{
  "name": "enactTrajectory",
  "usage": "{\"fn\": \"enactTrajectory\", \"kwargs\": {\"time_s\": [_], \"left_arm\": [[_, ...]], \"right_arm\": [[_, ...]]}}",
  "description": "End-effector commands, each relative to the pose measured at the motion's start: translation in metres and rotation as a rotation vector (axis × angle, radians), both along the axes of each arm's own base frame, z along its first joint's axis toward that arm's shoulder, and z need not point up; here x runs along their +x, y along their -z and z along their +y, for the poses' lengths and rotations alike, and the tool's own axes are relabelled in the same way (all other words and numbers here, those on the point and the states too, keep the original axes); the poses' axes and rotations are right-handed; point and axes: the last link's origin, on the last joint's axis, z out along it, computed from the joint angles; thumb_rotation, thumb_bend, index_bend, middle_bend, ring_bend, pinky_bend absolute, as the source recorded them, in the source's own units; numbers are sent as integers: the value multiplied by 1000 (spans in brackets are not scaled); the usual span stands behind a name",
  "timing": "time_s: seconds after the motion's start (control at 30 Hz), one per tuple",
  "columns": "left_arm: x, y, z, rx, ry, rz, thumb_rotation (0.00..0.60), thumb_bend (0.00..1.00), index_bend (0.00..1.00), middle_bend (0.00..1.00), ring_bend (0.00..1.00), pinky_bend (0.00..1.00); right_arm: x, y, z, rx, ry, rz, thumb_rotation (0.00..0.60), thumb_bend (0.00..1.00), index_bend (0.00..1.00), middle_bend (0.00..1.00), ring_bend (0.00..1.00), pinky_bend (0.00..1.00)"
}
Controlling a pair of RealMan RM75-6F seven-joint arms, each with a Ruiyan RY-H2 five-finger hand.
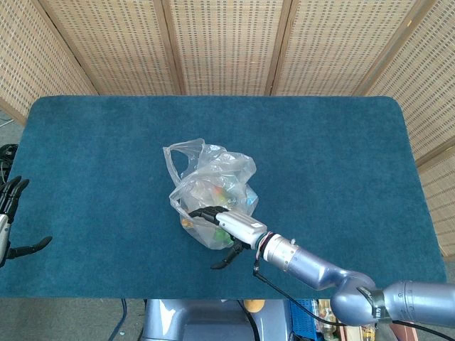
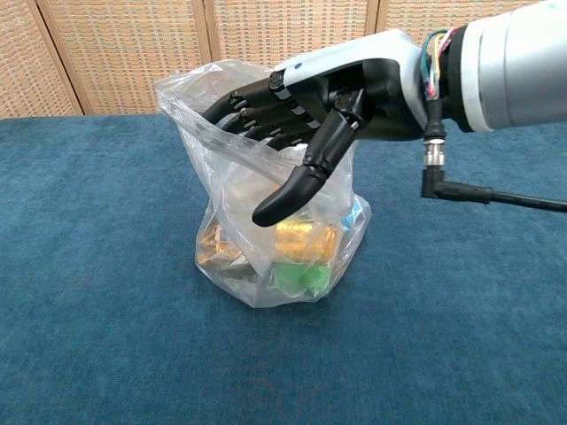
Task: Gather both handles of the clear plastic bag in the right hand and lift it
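Observation:
The clear plastic bag (image 1: 213, 186) (image 2: 282, 252) stands at the table's middle, with orange, yellow and green items inside. One handle loop (image 1: 179, 151) sticks up at its far left. My right hand (image 1: 229, 224) (image 2: 306, 111) reaches in from the right at the bag's top. Its fingers (image 2: 244, 111) are stretched out flat behind the near band of plastic (image 2: 205, 135), while the thumb (image 2: 292, 188) hangs down in front of the bag. Nothing is pinched between them. My left hand (image 1: 8, 226) hovers with fingers spread at the table's left edge, holding nothing.
The blue cloth table (image 1: 334, 149) spreads wide around the bag. Wicker screens (image 1: 227, 42) stand behind the far edge. A black cable (image 2: 496, 197) trails from my right wrist.

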Motion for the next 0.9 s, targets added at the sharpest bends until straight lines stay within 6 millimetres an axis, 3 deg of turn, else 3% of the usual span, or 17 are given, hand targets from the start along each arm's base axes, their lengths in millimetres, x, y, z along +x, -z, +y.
{"fn": "enactTrajectory", "kwargs": {"time_s": [0.03,0.4,0.6,0.9], "left_arm": [[-1,0,1,-3,-3,-2,600,143,0,0,0,0],[-1,1,4,-14,-9,-3,600,142,0,0,0,0],[-2,1,6,-13,-14,-4,600,142,0,0,0,0],[-3,1,8,-13,-21,-8,600,143,0,0,0,0]], "right_arm": [[4,7,-8,-19,3,5,600,0,98,116,0,0],[19,24,-21,-19,45,19,600,0,106,122,0,0],[22,36,-27,4,76,58,600,0,214,223,30,0],[24,47,-35,49,127,104,600,7,275,310,80,0]]}}
